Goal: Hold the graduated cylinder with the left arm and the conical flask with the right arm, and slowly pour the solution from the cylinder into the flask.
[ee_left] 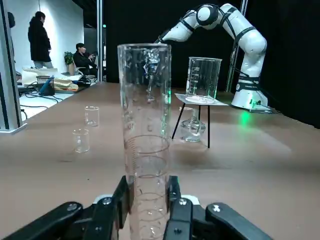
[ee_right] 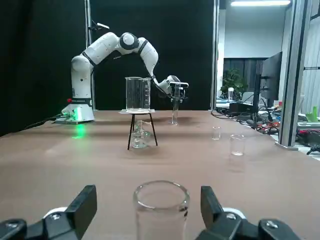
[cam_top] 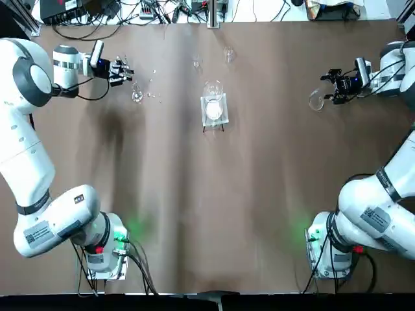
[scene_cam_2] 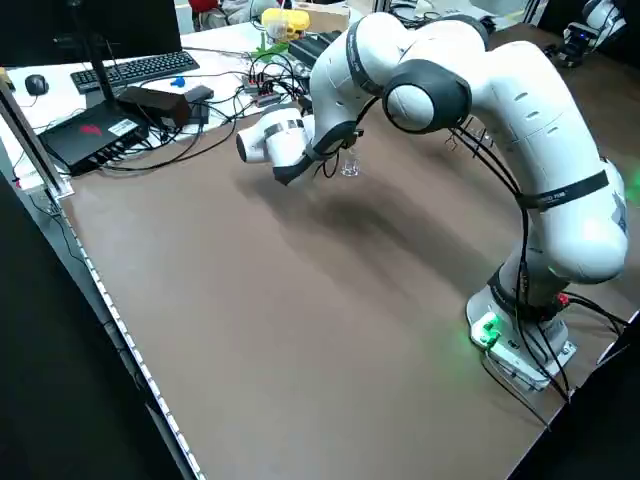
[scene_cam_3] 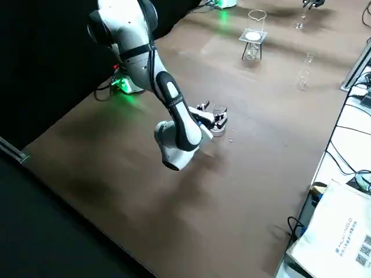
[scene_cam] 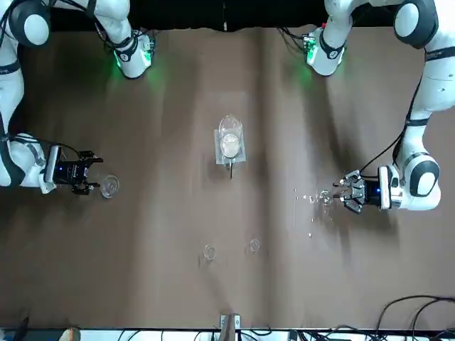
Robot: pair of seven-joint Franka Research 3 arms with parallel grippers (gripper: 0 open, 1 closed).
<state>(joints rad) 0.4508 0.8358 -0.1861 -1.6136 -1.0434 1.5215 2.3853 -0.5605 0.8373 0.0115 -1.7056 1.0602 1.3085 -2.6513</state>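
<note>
The graduated cylinder (ee_left: 145, 125), a tall clear tube with printed marks, stands upright on the brown table at the far left (cam_top: 137, 96). My left gripper (ee_left: 146, 200) is shut on its lower part, one finger pressed to each side; the top view shows that gripper (cam_top: 124, 70) low over the table. The conical flask (ee_right: 161, 205), small and clear with a round rim, stands at the far right (cam_top: 316, 100). My right gripper (ee_right: 149, 200) is open wide, its fingers on either side of the flask's neck without touching; from above the gripper (cam_top: 327, 87) is just beside the flask.
A clear beaker on a square black-legged stand (cam_top: 213, 109) is at the table's middle, with a small glass vessel under it. Two small glass vessels (cam_top: 197, 63) (cam_top: 228, 54) sit near the far edge. Tiny glass bits (cam_top: 154, 96) lie by the cylinder. People (ee_left: 39, 37) are beyond the table.
</note>
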